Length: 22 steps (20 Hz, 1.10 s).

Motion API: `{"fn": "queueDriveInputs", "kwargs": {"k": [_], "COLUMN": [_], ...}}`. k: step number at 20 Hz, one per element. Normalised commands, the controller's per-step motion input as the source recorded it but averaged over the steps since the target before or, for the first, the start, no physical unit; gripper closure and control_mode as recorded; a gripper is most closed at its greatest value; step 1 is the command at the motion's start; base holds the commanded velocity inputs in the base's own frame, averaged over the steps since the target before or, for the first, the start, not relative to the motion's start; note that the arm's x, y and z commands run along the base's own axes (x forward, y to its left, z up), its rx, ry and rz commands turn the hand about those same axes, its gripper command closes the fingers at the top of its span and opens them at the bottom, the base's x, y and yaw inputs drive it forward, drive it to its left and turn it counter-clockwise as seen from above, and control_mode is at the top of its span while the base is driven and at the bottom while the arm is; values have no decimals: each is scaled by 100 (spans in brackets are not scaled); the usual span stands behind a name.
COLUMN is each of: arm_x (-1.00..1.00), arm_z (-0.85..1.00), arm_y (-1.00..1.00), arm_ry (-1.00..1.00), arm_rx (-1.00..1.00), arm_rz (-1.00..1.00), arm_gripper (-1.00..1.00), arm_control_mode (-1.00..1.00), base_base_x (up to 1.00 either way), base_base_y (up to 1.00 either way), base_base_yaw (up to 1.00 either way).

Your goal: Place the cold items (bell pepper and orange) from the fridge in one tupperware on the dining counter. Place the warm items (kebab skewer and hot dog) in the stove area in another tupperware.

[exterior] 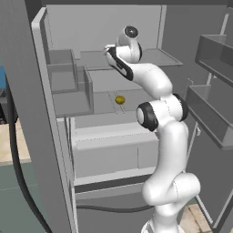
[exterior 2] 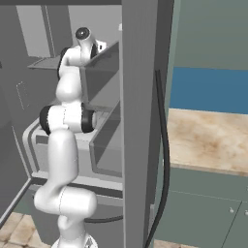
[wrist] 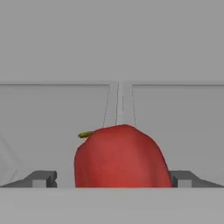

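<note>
Inside the open fridge (exterior: 104, 59), the gripper (wrist: 116, 178) spreads wide around a red bell pepper (wrist: 120, 157), with an orange (exterior: 119, 99) on a lower shelf.

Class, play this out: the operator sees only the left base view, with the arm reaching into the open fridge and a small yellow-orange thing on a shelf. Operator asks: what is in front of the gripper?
Observer: The hand view shows a red bell pepper straight ahead, between the fingertips.
Operator: Is it gripped?
Observer: No. The gripper is open, one tip on each side of the pepper, the left one apart from it.
Operator: Anything outside the fridge?
Observer: The right base view shows a light wood counter past the fridge wall, with a blue wall above it.
</note>
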Motion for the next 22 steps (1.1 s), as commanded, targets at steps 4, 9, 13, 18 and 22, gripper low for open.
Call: {"fn": "queueDriveInputs", "kwargs": {"k": [4, 9, 13, 18, 22], "arm_x": [24, 1, -11, -15, -32], "arm_z": [-18, 0, -12, -13, -8], "arm_y": [0, 0, 0, 0, 0], "arm_ry": [0, 0, 1, 0, -4], "arm_rx": [0, 0, 0, 0, 1], "arm_rz": [0, 0, 0, 0, -1], "arm_gripper": [-100, 100, 100, 100, 100], "arm_control_mode": [-100, -100, -100, -100, -100], "base_base_x": [0, 0, 0, 0, 0], "base_base_y": [0, 0, 0, 0, 0], "base_base_yaw": [0, 0, 0, 0, 0]}}
